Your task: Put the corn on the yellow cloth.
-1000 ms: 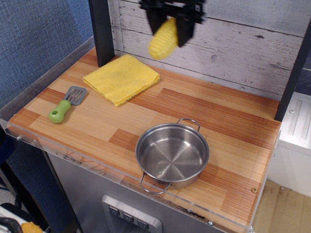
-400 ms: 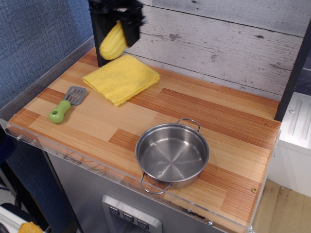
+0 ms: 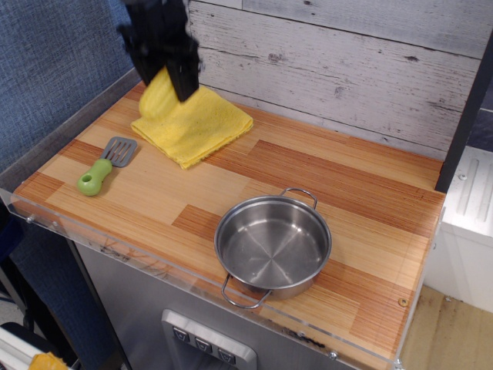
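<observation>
The corn [image 3: 156,97] is sitting between the black fingers [image 3: 182,75] of the arm, at the 11 o'clock part of the view. The fingers are closing on the cob from both sides and are holding it; only its lower yellow part is showing below and to the left of the dark finger, and its upper part is hidden behind the black hardware. The corn is overlapping the far-left corner of the yellow cloth [image 3: 196,127]; whether the cob is touching the fabric cannot be told from this 1 view.

The yellow cloth is lying folded and flat on the wooden bench [image 3: 308,173], at the 11 o'clock area of the bench top, close to the grey plank wall [image 3: 347,62].

A spatula [image 3: 105,164] with a green handle and a grey slotted blade is lying at the 9 o'clock side of the bench, just beside the cloth's near-left corner and apart from it.

A steel pot [image 3: 273,245] with 2 wire handles is standing upright at the 5 o'clock area of the bench, well apart from the cloth.
</observation>
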Tool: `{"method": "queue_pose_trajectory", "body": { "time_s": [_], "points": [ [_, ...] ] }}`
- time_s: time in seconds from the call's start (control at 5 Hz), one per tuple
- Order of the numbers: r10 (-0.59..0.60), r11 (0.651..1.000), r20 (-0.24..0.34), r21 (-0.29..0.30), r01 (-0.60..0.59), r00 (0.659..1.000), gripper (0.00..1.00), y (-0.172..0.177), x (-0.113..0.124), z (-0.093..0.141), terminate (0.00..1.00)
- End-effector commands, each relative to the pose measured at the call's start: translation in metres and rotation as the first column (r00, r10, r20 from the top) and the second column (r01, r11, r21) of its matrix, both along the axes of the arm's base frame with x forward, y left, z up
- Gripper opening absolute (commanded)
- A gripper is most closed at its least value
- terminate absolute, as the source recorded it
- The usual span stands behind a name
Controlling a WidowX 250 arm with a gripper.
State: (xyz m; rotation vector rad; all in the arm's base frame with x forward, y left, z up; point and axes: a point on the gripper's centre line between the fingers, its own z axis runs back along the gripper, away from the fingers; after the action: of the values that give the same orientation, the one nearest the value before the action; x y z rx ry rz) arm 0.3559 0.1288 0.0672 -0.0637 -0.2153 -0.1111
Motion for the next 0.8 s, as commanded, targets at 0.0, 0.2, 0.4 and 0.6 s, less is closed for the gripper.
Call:
{"method": "queue_pose_trajectory", "body": {
  "time_s": [0.0,0.2,0.4,0.6],
  "points": [
    [-0.028,0.999,0.066,0.028,0.026,0.997,0.0,0.006,0.018,-0.009,0.0],
    [-0.036,0.999,0.061,0.027,0.035,0.997,0.0,0.002,0.021,-0.019,0.0],
    [-0.034,0.999,0.05,0.02,0.034,0.998,0.0,0.0,0.02,-0.021,0.0],
    [-0.016,1.0,0.04,0.013,0.016,0.999,1.0,0.0,0.018,-0.02,0.0]
  ]
}}
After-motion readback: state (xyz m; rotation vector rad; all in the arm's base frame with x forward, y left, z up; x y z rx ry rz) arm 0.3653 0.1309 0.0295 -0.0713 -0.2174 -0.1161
